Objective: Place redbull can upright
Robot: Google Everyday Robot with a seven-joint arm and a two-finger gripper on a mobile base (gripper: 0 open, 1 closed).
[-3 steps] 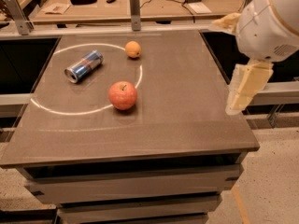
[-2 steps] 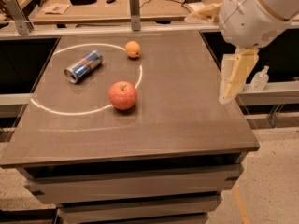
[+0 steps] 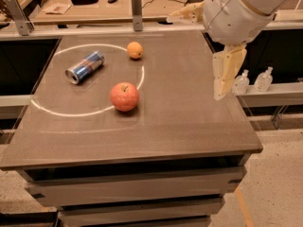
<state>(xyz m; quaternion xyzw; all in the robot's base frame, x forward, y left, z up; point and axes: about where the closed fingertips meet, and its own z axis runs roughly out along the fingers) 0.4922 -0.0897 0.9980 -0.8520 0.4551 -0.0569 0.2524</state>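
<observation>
The redbull can lies on its side on the left part of the dark table, inside a white circle line, its silver end toward the front left. My gripper hangs over the table's right side, well to the right of the can and apart from it. Its two cream fingers are spread wide: one points left near the back edge, the other points down. It is open and holds nothing.
A red apple stands in front of and to the right of the can. A small orange sits at the back of the circle. Two clear bottles stand on a shelf right of the table. A cluttered bench runs behind.
The arm has moved left, from beyond the table's right edge to over its right side. The can, apple and orange have not moved.
</observation>
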